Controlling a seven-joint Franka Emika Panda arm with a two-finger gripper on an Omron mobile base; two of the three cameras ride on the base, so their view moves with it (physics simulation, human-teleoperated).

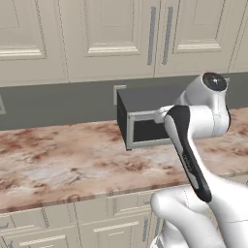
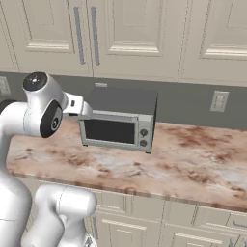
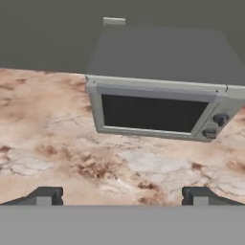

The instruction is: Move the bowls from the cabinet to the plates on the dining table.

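Observation:
The beige wall cabinet (image 1: 111,38) (image 2: 130,34) hangs above the counter with all its raised-panel doors shut, so the bowls are hidden. Two long metal bar handles (image 1: 151,36) stand side by side where two doors meet. My gripper (image 3: 123,196) is open, with its two dark fingertips (image 3: 45,195) far apart and nothing between them. It hovers over the marbled counter and faces the front of the microwave. In the right base view my white hand (image 2: 79,106) reaches toward the microwave's left side. The plates and the dining table are out of view.
A grey microwave (image 1: 140,121) (image 2: 120,123) (image 3: 158,103) stands on the pinkish-brown marbled counter (image 1: 58,164) (image 2: 193,164) against the dark grey wall. Beige drawer fronts (image 1: 48,227) run below the counter's edge. A wall outlet (image 2: 219,101) sits right of the microwave.

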